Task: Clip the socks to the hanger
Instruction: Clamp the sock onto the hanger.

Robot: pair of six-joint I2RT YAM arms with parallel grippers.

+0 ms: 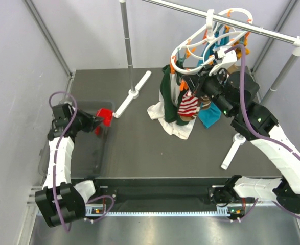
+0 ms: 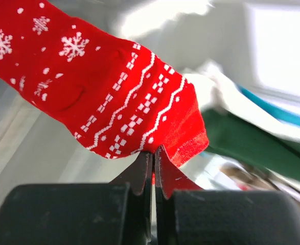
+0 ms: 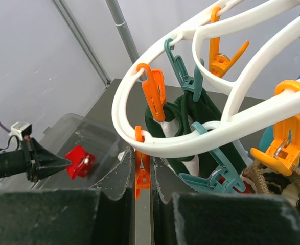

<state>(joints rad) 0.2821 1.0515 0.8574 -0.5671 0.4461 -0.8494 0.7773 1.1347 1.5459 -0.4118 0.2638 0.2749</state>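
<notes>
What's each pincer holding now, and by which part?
Left pincer: red knit sock with white snowflakes, pinched at the edge of one end. Right pincer: orange plastic clip under the white oval plastic hanger, squeezed by its sides.

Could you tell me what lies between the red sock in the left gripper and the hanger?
Top view: a stand's white foot on the dark table, between sock and hanger.

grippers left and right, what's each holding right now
left gripper: shut on the red sock
right gripper: shut on an orange clip of the hanger
</notes>
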